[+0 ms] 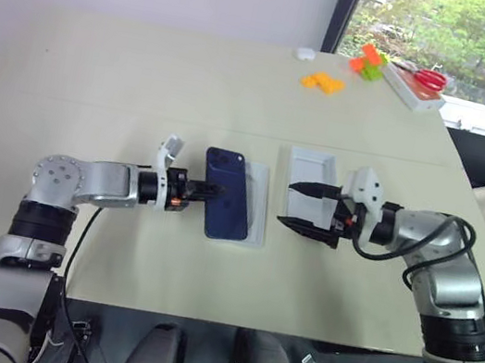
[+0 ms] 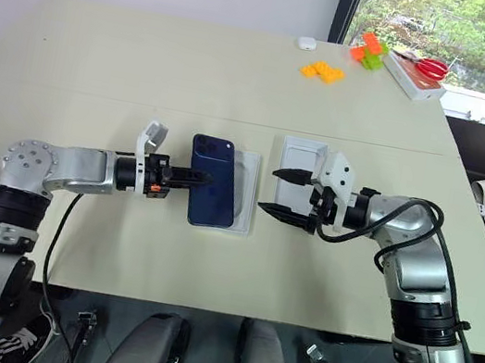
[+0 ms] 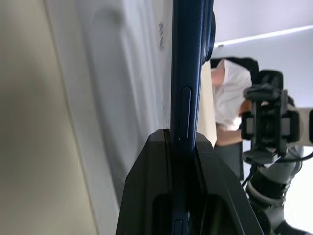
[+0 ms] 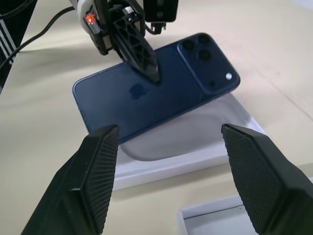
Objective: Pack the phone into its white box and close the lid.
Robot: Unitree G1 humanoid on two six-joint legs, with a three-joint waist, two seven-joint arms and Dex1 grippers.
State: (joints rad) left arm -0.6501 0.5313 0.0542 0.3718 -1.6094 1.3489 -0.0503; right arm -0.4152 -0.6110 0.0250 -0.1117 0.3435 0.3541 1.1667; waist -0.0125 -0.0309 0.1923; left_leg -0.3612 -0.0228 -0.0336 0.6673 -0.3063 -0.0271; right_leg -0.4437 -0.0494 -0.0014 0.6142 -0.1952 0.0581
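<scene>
The dark navy phone [image 1: 226, 196] hangs back side up, with my left gripper [image 1: 208, 190] shut on the middle of its long left edge. It hovers just over a white insert with an oval recess [image 4: 195, 139] that has a thick white side wall. I cannot tell whether the insert sits in the white box. To the right lies a shallow white tray [image 1: 313, 168], open side up and pale inside, the lid by its look. My right gripper [image 1: 286, 203] stands open above the lid's near end, pointing at the phone with nothing between its fingers.
At the table's far right lie a long white box with red scissors [image 1: 417, 83], orange and green blocks [image 1: 368, 65], scattered orange pieces [image 1: 322, 83] and a small white object [image 1: 304, 53]. The beige table [image 1: 128, 86] stretches wide on the left and behind.
</scene>
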